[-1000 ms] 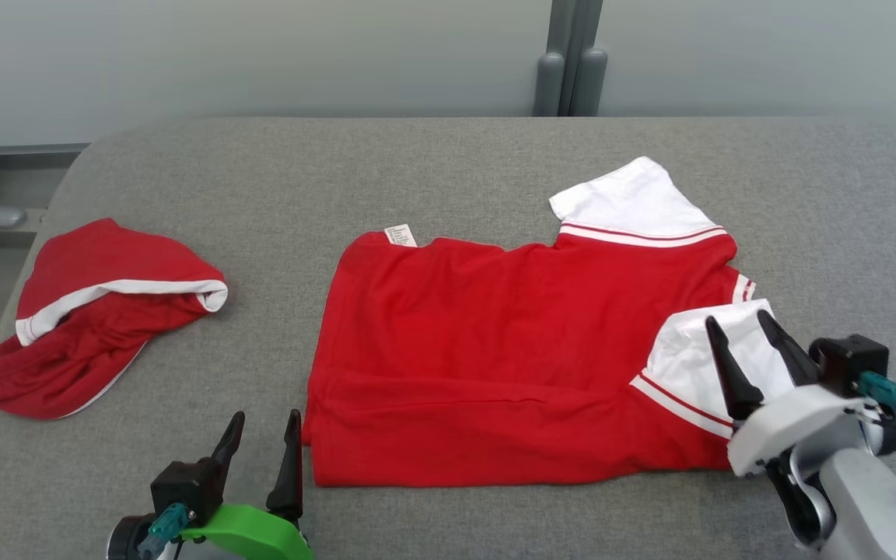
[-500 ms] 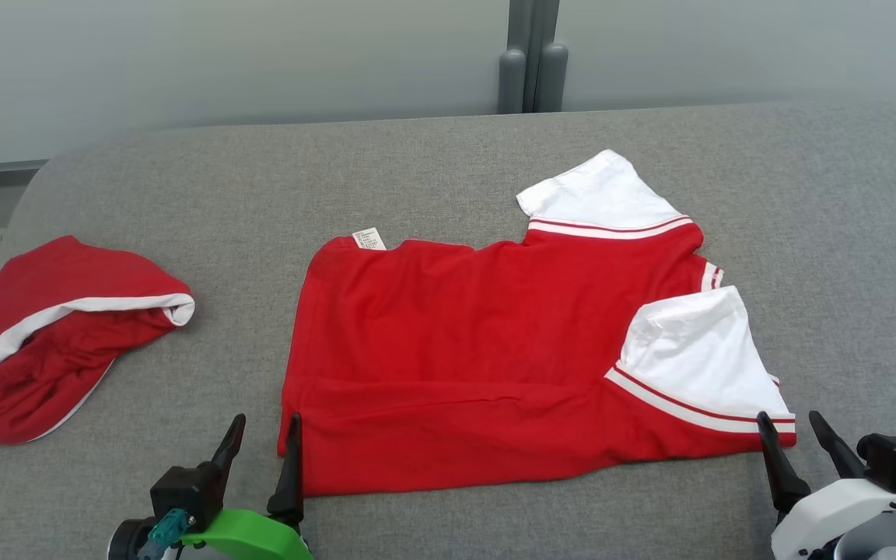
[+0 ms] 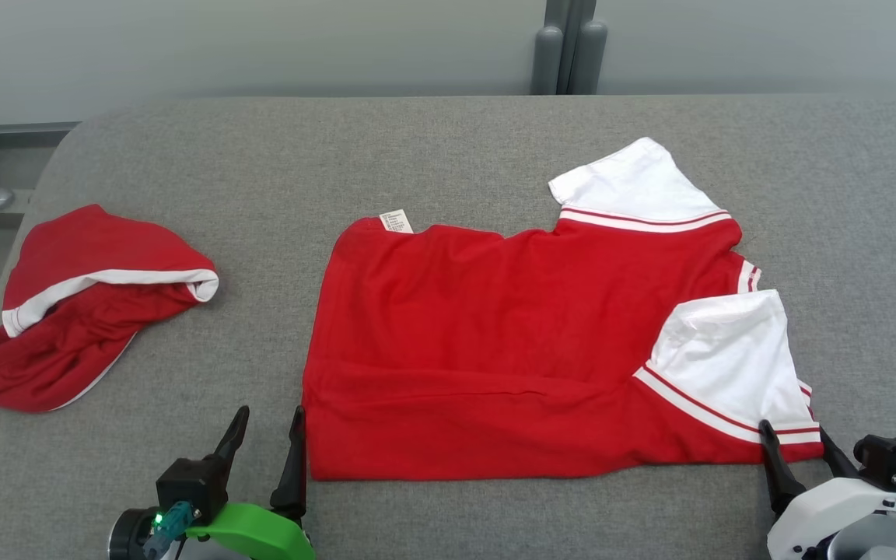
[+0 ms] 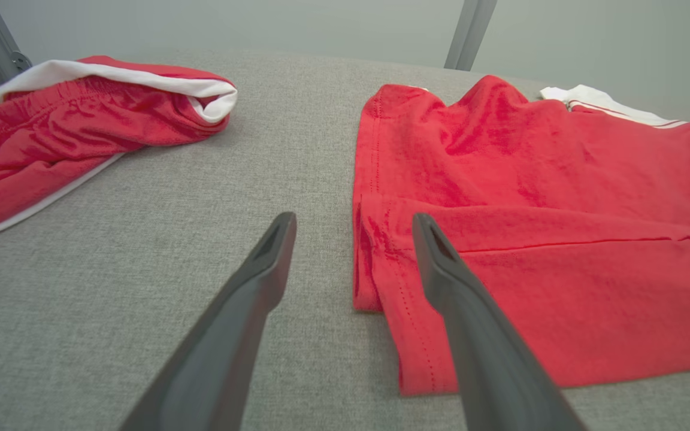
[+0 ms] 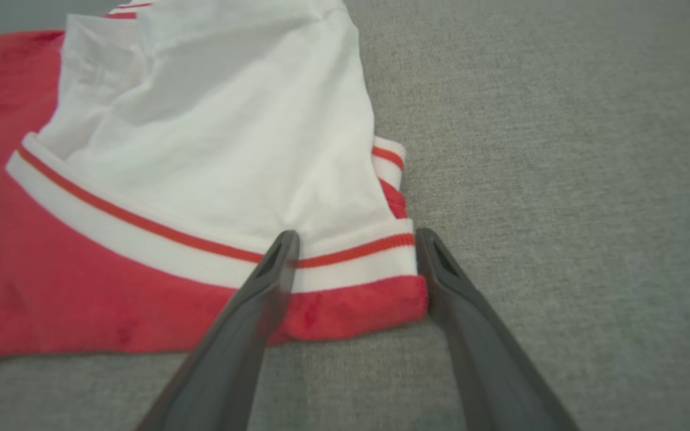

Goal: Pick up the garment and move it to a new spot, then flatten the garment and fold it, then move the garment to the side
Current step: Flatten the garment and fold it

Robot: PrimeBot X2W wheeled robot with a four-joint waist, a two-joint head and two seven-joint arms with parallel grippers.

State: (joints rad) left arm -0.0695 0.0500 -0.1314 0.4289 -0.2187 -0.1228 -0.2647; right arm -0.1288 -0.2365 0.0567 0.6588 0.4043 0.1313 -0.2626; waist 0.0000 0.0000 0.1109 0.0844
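Left gripper (image 3: 270, 420), right gripper (image 3: 794, 439): both wide open, empty, at the near corners of red fabric shirt with white sleeves (image 3: 495, 342). Shirt flat, mid grey felt table (image 3: 261, 171). Crumpled red-and-white garment (image 3: 82, 311) well apart, left.

We spot one small white tag (image 3: 396, 222) poking out at the far left corner of the red shirt (image 3: 495, 342). There are rows of dark print on it, but we can't make out a single word because it's far too small. So there's nothing legible for us.
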